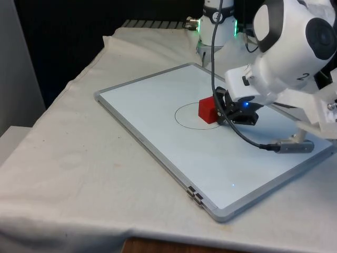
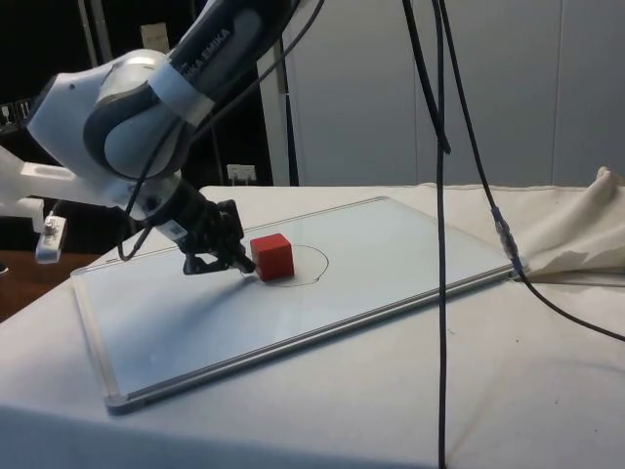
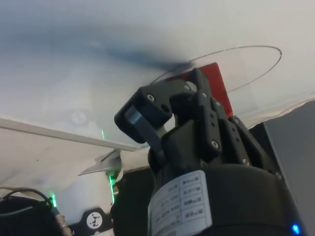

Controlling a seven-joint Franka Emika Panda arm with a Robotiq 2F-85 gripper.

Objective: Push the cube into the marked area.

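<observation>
Overall light: the front and side views were evenly and brightly lit, with a dark background behind in the front view and a mostly pale one in the side view.
Shadows: a soft grey shadow of the arm lay on the flat white metal-framed board (image 2: 371,264) beside the black two-finger gripper (image 2: 227,256); in the wrist view a dark blurred streak crossed the board (image 3: 74,64).
Glare: the board shone pale and slightly glossy in the front view (image 1: 158,113).
Focus: the gripper body (image 3: 192,162) was soft close to the wrist camera; the small red cube (image 3: 219,78) looked sharper.

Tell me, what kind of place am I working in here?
Likely a robotics lab bench: a cloth-covered table, a whiteboard with a drawn circle, and a red cube at the gripper.
</observation>
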